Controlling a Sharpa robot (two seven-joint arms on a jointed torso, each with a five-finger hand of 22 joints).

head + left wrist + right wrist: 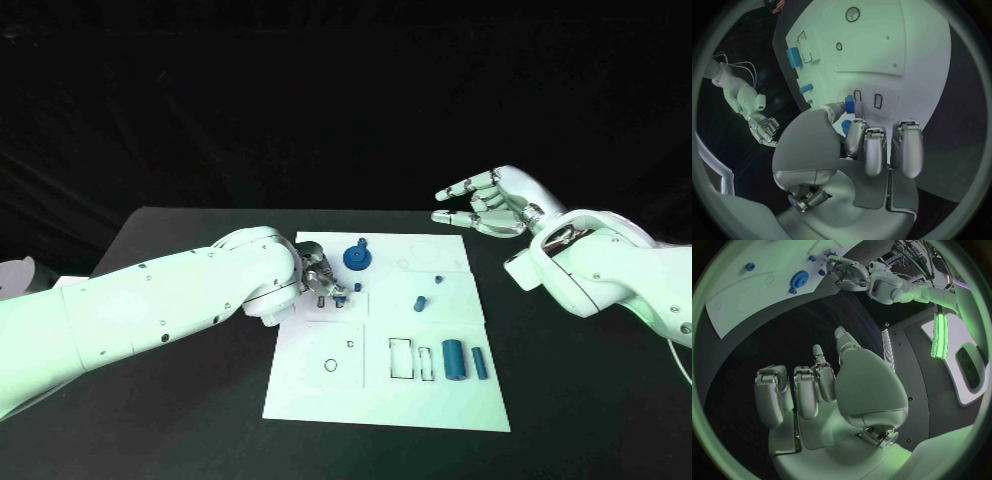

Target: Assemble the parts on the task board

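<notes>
The task board (433,400) lies flat in the middle of the black table (173,420), a white plate printed with black outlines; several blue parts are on it; a blue gear (356,262) sits near its far edge, with a small blue peg (362,243) just beyond it; two small blue pegs (420,303) stand around the middle of the board, one nearer than the other; toward the near right, a blue cylinder (454,359) lies flat with a slimmer blue bar (479,364) just to its right, both beside two empty rectangular outlines (401,359).

The left hand (323,280) is low over the board's left side, near the gear; in the left wrist view its thumb and a finger pinch a small blue part (849,106), the other fingers (907,145) curled beside it; whether the part touches the board cannot be told.

The right hand (483,208) is raised off the far right corner of the board, well apart from the parts; it holds nothing; its fingers (798,395) are loosely bent and apart from the thumb.
</notes>
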